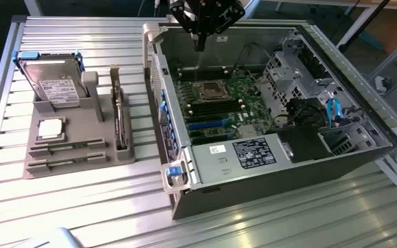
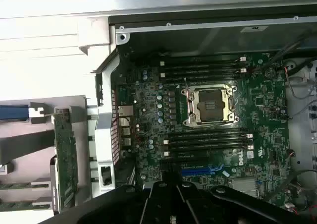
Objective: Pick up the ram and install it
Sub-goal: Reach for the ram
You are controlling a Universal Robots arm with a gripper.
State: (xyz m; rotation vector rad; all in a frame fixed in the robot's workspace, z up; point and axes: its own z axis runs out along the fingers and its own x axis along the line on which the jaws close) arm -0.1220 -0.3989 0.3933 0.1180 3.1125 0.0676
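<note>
Slatted silver metal table top [image 1: 81, 206]: smooth, dull sheen. Moulded grey plastic parts holder [image 1: 81, 129]: matt. Open dark grey computer case [image 1: 268, 178]: bare sheet metal inside, satin. Green motherboard [image 1: 237, 98]: lightly glossy. Silver hard drive [image 1: 54, 70]: shiny metal, paper label.

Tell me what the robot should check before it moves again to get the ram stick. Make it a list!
1. Ram in the grey holder: ok, it lies in a front slot.
2. Tool over the ram: not ok, it hangs above the open computer case, apart from the holder.
3. Tool ready to grab: not ok, it is shut, with no ram seen in it.
4. Memory slots free: ok, they look empty.
5. Slot latches open: cannot tell.
</note>
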